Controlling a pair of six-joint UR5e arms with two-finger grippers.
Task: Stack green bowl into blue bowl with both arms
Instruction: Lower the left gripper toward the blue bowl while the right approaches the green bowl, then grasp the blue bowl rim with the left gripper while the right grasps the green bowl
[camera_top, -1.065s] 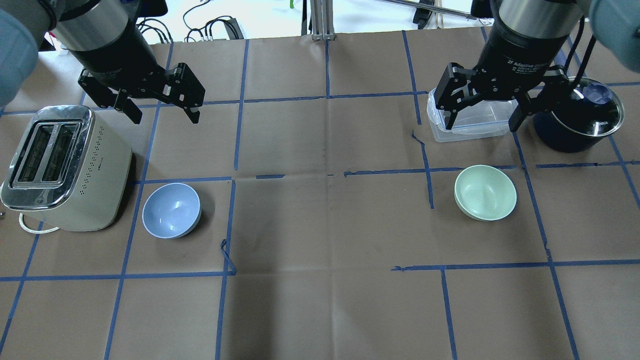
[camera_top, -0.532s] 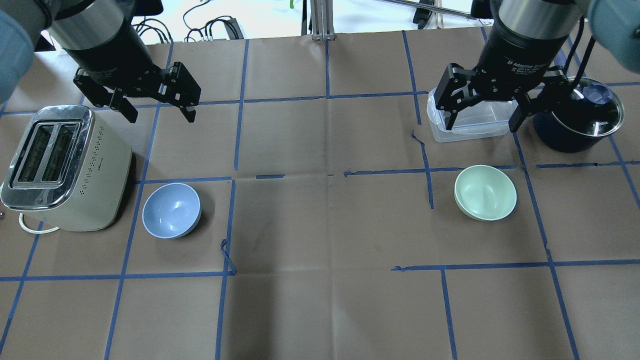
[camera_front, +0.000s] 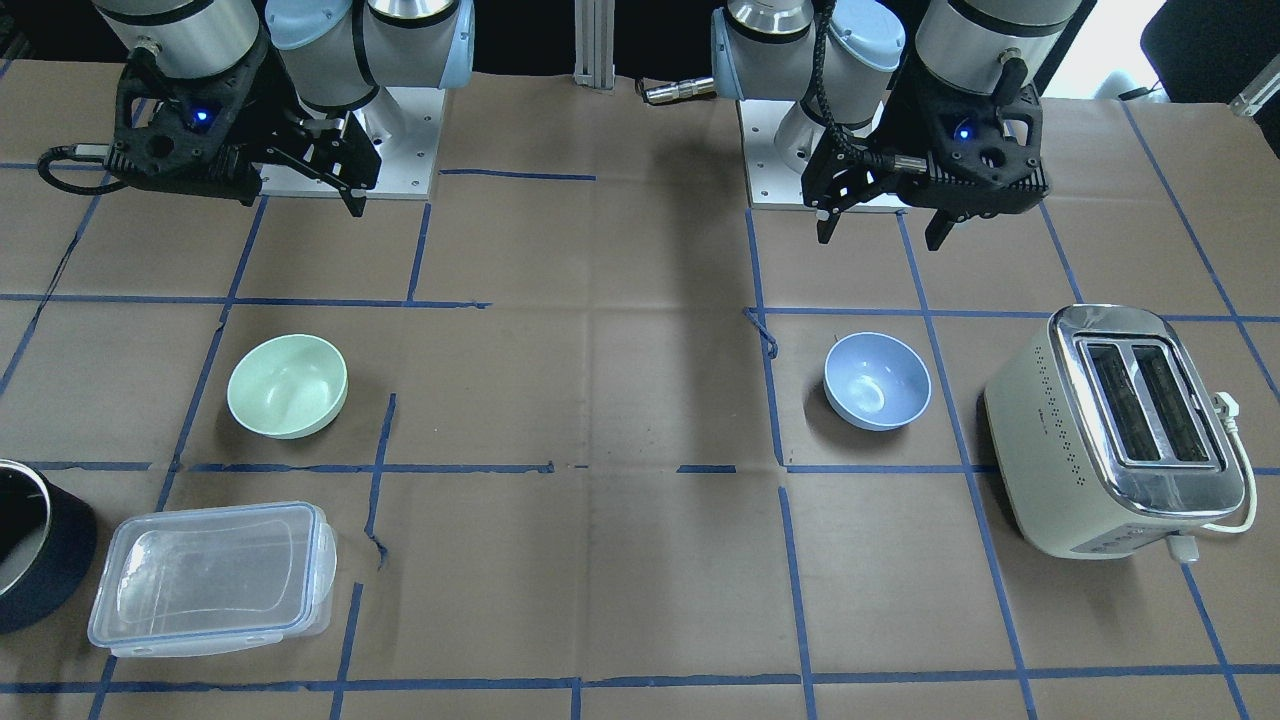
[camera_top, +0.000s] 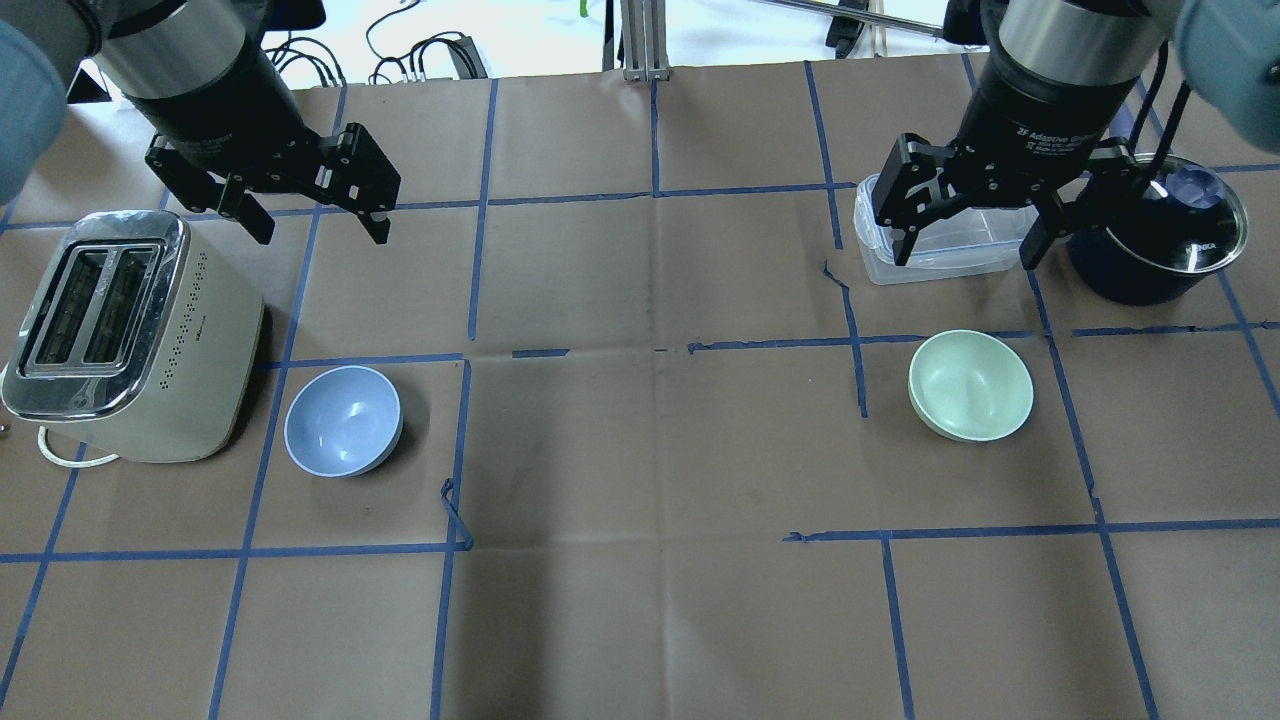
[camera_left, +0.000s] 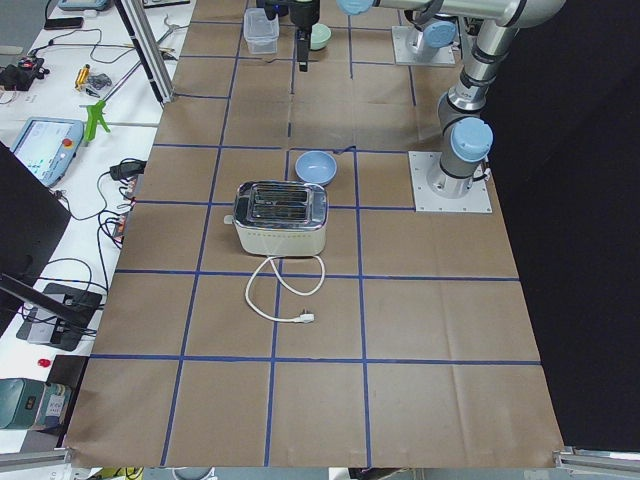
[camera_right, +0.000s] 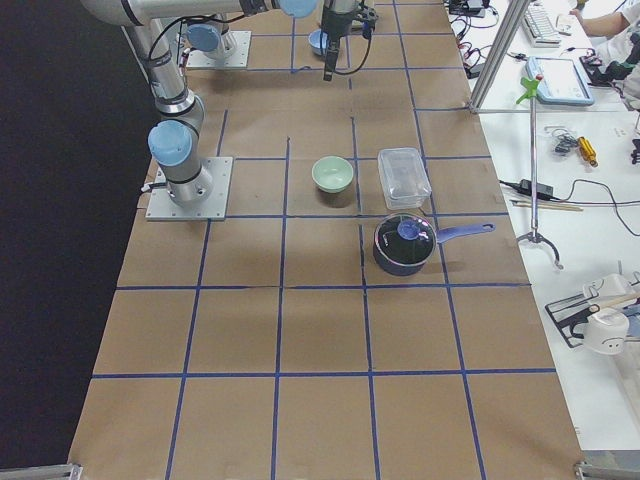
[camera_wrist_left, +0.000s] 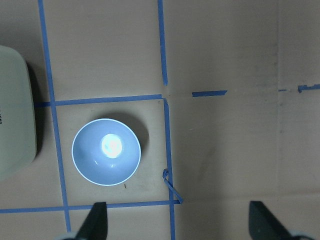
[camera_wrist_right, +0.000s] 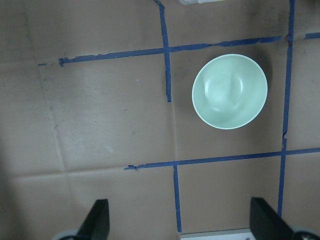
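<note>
Brown paper and blue tape are covering the desk (camera_top: 650, 450).
Left end effector (camera_top: 322, 228) is hovering wide open beyond the blue bowl (camera_top: 343, 420) at left; right end effector (camera_top: 967, 256), equally wide, beyond the green bowl (camera_top: 970, 385) at right.

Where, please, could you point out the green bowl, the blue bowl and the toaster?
green bowl (camera_top: 970, 384): overhead exterior view, inner floor.
blue bowl (camera_top: 341, 421): overhead exterior view, inner floor.
toaster (camera_top: 205, 370): overhead exterior view, cream side wall.

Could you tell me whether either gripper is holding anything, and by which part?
Nothing is held: the black two-finger left gripper and right gripper are both open and empty.
</note>
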